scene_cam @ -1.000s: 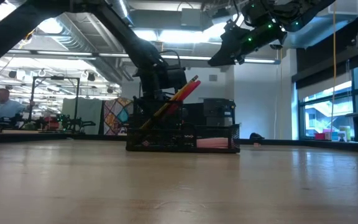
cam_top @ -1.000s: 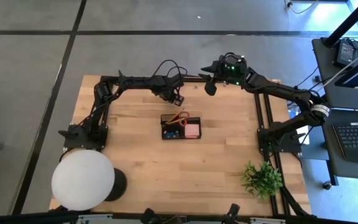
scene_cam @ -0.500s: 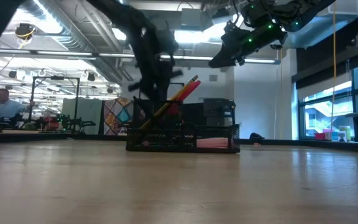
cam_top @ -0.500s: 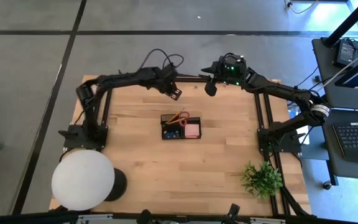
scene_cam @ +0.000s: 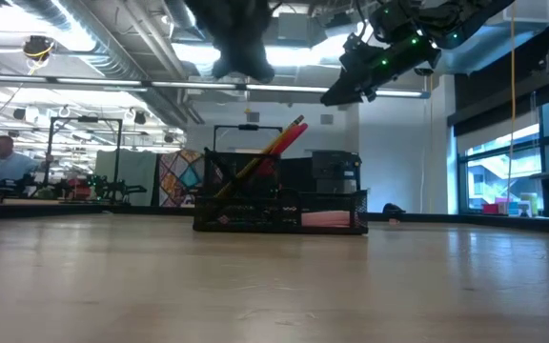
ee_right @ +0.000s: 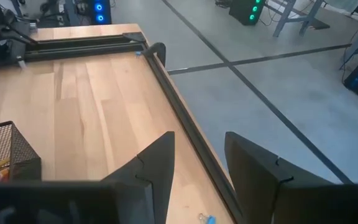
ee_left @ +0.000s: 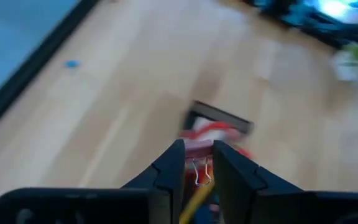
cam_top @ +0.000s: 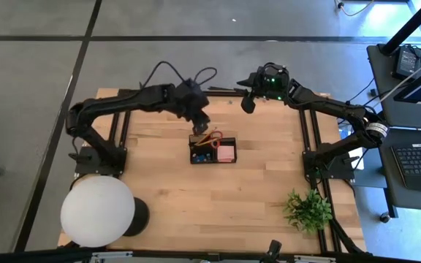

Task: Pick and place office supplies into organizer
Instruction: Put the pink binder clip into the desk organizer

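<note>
Start at your left: the white round lamp (cam_top: 97,211) sits on the near-left corner of the table (cam_top: 152,197), well apart from the work. The left gripper (cam_top: 199,120) hangs high above the organizer's (cam_top: 212,148) far-left end, jaws pinching a small binder clip (ee_left: 197,173). Mid-table, the organizer holds the red-handled scissors (cam_top: 210,137), pencils (scene_cam: 267,149) and pink sticky-note block (cam_top: 226,153). The right gripper (cam_top: 248,101) waits over the far edge, jaws spread and empty. The green plant (cam_top: 308,210) stands near-right.

One organizer (cam_top: 212,148), one lamp (cam_top: 97,210), one plant (cam_top: 308,210), two arms.
</note>
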